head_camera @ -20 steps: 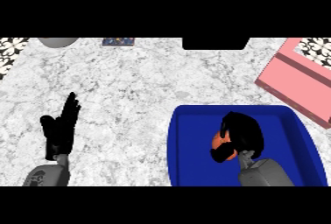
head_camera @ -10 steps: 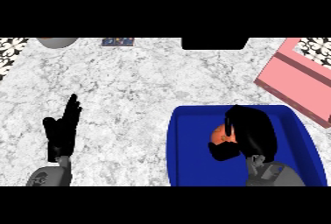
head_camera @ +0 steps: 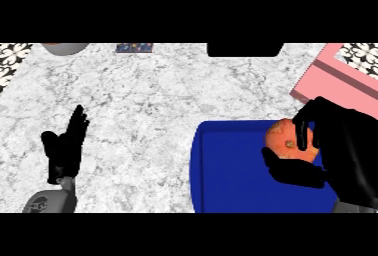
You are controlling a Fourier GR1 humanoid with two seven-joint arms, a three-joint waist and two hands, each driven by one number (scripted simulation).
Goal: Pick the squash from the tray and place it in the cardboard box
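the right hand [head_camera: 325, 145] is clenched around the round orange squash [head_camera: 289, 141], holding it above the blue rectangular tray [head_camera: 229, 170]. pickup looks done; carrying it to the pink cardboard box [head_camera: 336, 80] remains. the left hand [head_camera: 65, 147] rests released at left.

The counter [head_camera: 162, 95] looked like polished stone, white with grey veining and a smooth face. At lower right the blue tray [head_camera: 229, 170] read as smooth, matt plastic, evenly coloured with no shine. The squash [head_camera: 286, 142] showed a dull orange skin, mottled with pale patches and slightly rough. Both hands, left [head_camera: 65, 150] and right [head_camera: 325, 145], were flat matt black without highlights. The pink box [head_camera: 332, 82] at upper right looked like plain matt cardboard.
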